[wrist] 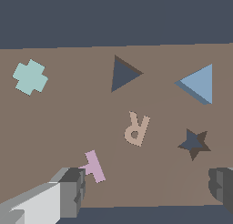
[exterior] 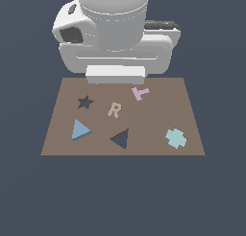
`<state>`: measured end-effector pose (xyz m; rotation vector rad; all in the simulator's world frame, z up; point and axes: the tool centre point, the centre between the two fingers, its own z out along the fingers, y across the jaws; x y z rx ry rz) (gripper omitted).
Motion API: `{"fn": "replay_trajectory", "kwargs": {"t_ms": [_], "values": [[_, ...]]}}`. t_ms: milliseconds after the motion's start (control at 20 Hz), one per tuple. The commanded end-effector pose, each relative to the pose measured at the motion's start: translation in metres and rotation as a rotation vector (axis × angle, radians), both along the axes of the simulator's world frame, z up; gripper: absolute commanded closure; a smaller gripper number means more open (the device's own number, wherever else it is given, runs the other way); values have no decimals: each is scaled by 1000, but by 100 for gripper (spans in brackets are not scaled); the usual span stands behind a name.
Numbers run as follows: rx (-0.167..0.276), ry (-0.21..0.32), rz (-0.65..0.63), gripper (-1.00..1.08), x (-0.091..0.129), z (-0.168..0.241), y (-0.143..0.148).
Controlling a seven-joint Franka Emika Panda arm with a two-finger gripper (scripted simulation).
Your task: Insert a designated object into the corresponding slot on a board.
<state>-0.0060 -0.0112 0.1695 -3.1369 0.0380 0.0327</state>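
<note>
Going left to right in the exterior view, we've got the brown board (exterior: 158, 110) lying flat, and on its left side near the front edge sits the light-blue triangle block (exterior: 79, 130). Just behind it is the dark star-shaped hole (exterior: 85, 102). Near the middle there's a tan R letter (exterior: 114, 109), and in front of that the dark triangle slot (exterior: 120, 139), so the block is close to its slot but apart from it. Farther back is the pink T block (exterior: 140, 92), and over on the right the teal cross block (exterior: 176, 138). In the wrist view our tool (wrist: 148, 189) has its fingers (wrist: 73, 191) spread wide with nothing between them, up over the far edge of the board.
</note>
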Motion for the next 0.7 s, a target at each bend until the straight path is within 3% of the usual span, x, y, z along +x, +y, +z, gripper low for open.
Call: {"fn": "replay_trajectory", "kwargs": {"t_ms": [0, 650], "values": [[0, 0, 0, -92, 0, 0, 0], [-2, -6, 6, -92, 21, -35, -33]]}}
